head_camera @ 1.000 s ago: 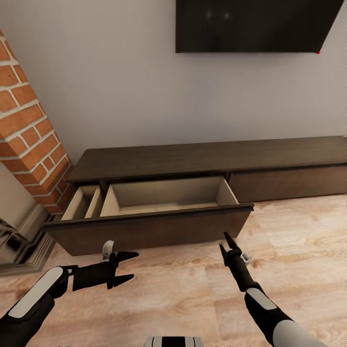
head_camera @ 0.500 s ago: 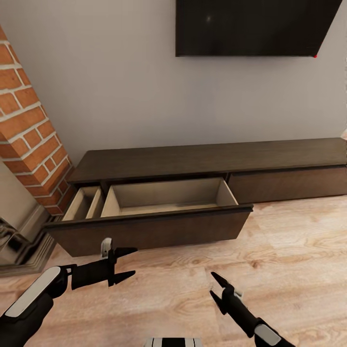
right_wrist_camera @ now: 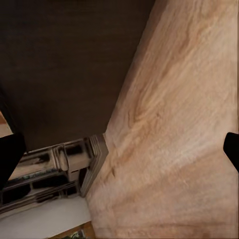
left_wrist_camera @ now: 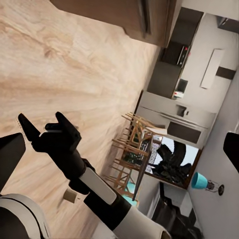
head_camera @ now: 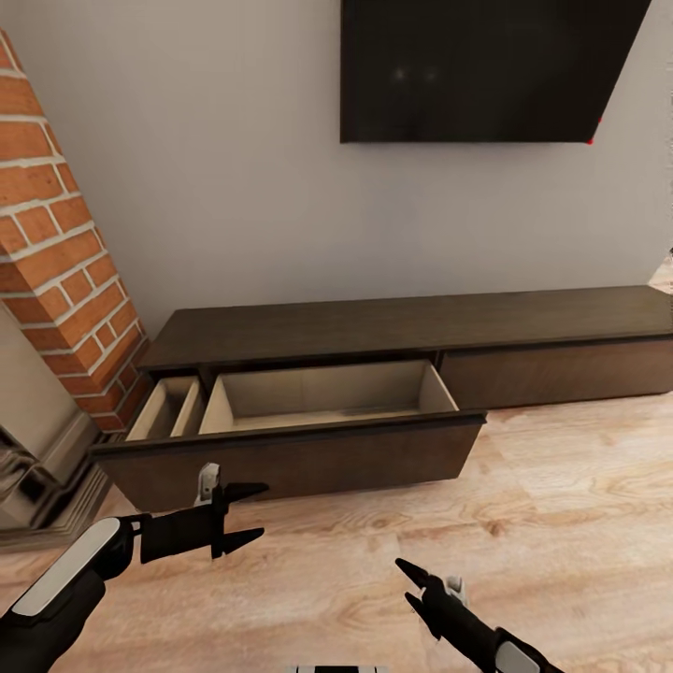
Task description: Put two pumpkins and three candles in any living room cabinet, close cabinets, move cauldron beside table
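The long dark-brown cabinet stands against the wall, and its left drawer is pulled out. The beige divided interior looks bare where I can see it. My left gripper hovers open above the floor, just in front of the drawer front, with nothing between its fingers. Farther back and lower, my right gripper is open too, and it also appears in the left wrist view. The right wrist view looks at the dark drawer front. A candle stands on the floor in the left wrist view; the pumpkins and cauldron are out of view.
A red brick chimney and a stone-coloured fireplace surround stand at the left of the cabinet. A black television hangs on the wall above. Light wood floor stretches to the right.
My right gripper has drawn back from the drawer front, down and toward me, staying open. The whole picture has shifted down slightly, so the camera moved. The left gripper holds its place.
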You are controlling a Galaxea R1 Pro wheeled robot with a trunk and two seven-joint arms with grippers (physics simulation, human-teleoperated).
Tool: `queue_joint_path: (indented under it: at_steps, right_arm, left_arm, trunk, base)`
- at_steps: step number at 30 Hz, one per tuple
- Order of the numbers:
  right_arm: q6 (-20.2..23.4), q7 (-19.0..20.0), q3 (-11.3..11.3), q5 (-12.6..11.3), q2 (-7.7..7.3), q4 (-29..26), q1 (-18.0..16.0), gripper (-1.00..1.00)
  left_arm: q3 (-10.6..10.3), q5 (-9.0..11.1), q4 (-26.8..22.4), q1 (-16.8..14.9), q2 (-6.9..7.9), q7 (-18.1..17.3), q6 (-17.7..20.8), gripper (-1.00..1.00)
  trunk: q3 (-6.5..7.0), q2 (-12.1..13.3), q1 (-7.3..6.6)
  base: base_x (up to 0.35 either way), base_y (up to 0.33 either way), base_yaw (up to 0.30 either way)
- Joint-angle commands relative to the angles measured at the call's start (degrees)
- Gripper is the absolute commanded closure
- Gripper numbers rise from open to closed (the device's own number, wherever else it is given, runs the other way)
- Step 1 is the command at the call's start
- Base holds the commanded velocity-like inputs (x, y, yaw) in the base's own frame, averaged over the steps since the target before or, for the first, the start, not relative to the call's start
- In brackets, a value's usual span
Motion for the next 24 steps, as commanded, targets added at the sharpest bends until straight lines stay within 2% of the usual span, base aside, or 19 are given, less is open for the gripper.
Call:
queue_joint_path:
  at_steps: [1,6,24]
  right_arm:
    - [-0.4,0.0,0.4,-0.6,-0.02,0.4,0.0,-1.00]
    - [-2.1,0.6,0.4,-0.6,-0.07,1.2,0.0,-1.00]
    - [-2.4,0.8,0.3,-0.6,-0.07,3.4,0.0,-1.00]
  left_arm:
    - [-0.1,0.6,0.0,0.0,0.04,0.5,0.0,-1.00]
    - [-0.2,0.5,0.0,0.0,-0.01,0.5,0.0,-1.00]
    - [-0.6,0.4,0.4,0.0,0.01,0.7,-0.1,-1.00]
  trunk:
    - [0.18,0.0,-0.03]
    - [1.29,0.1,-0.16]
    - [5.28,0.3,-0.63]
  base:
    - [0.000,0.000,0.000]
    - [0.000,0.000,0.000]
    - [0.000,0.000,0.000]
